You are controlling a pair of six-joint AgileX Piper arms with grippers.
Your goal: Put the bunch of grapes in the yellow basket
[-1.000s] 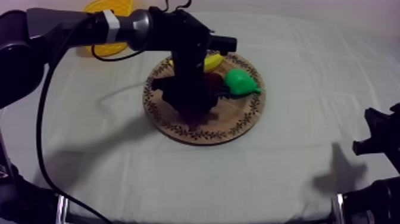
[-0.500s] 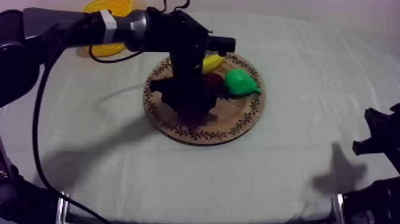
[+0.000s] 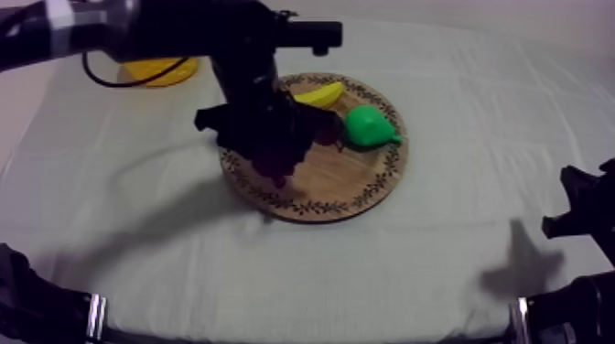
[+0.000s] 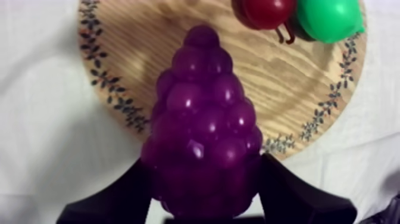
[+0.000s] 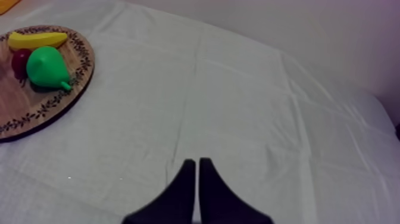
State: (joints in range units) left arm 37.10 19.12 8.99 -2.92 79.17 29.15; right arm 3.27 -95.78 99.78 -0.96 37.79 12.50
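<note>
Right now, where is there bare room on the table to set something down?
Bare cloth: right of the wooden board up to the right claw, and along the near edge. Crowded: banana, small red fruit, pear on the board's far side; left claw holding grapes over its rim.

The left claw (image 4: 205,190), clamped on the bunch of grapes (image 3: 275,157), now sits higher and farther toward 10 o'clock than a second ago. The grapes hang over the wooden board's (image 3: 357,188) 9 o'clock rim instead of its middle. The arm now crosses over the yellow basket (image 3: 160,71), and the banana (image 3: 320,93) lies partly uncovered near the board's 12 o'clock.
</note>
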